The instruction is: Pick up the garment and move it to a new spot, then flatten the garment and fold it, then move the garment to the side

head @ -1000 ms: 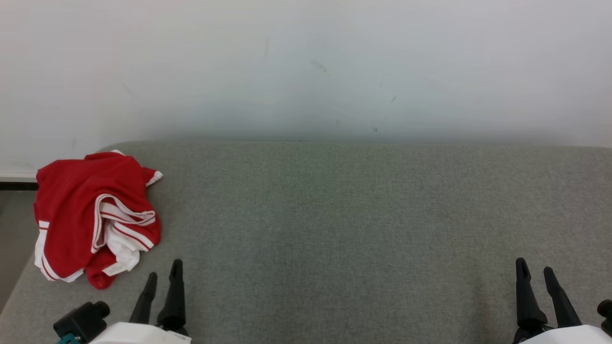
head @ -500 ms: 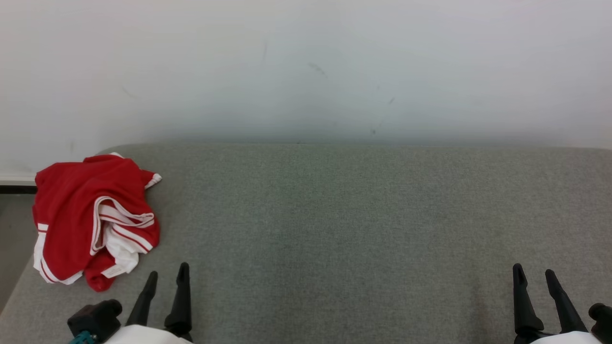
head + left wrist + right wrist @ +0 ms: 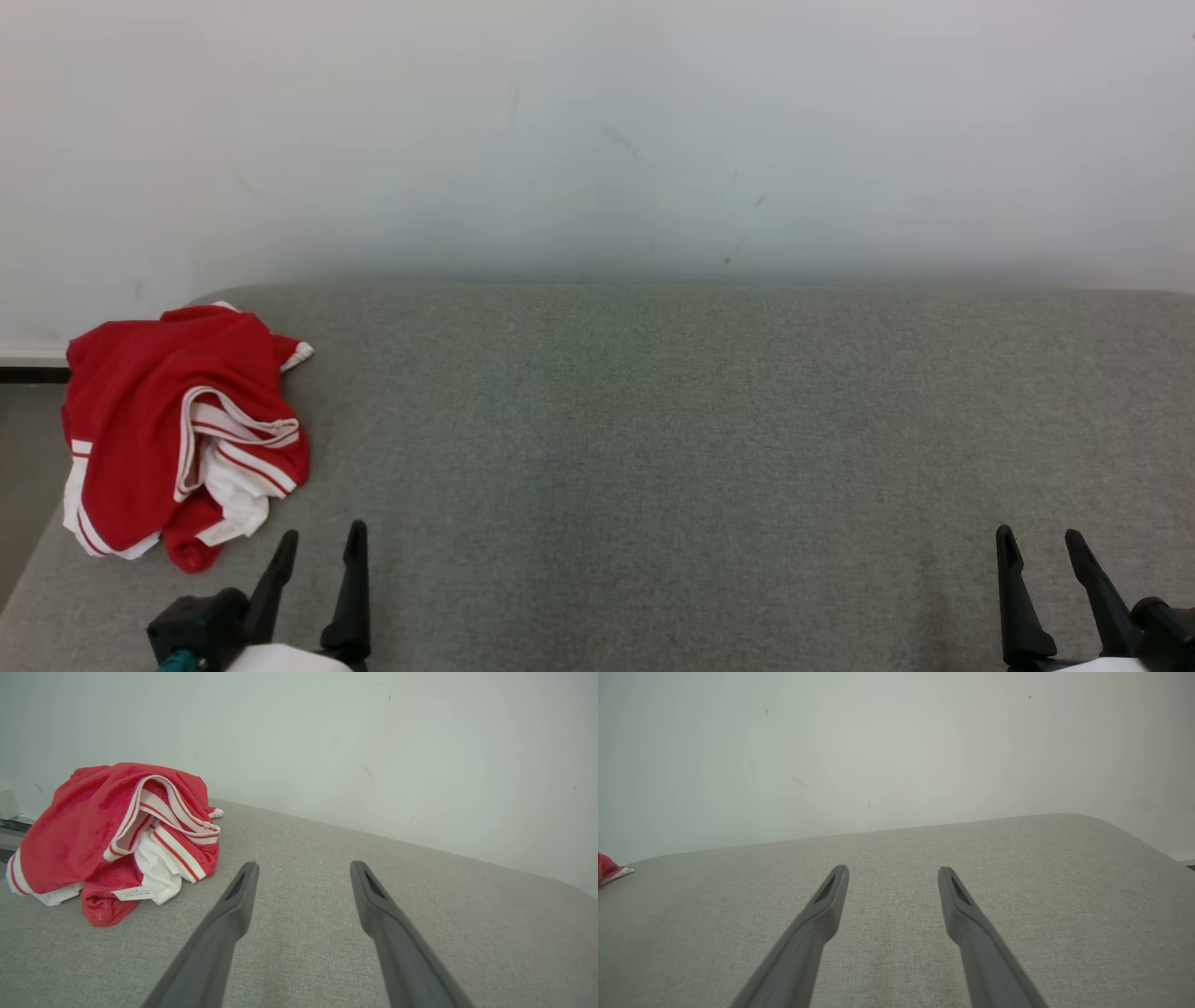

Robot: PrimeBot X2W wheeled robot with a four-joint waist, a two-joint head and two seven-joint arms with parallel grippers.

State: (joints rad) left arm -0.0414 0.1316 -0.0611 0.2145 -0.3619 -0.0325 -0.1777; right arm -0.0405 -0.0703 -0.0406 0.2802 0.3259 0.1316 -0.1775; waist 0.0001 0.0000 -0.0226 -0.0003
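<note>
Garment [image 3: 168, 420] lies bunched at the left edge of the desk [image 3: 653, 420], just ahead-left of my left jaws, the nearer pair; left and right jaws both spread wide, empty.

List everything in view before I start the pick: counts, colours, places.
garment: one, red with white stripes, crumpled at the left end of the padded surface
label: one, white, on the garment's near side
padded surface: one, grey, spans the head view
wall: one, white, behind the padded surface
left pincer: one, dark fingers, open, low left, just right of the garment, apart from it
right pincer: one, dark fingers, open, low right, far from the garment
</note>
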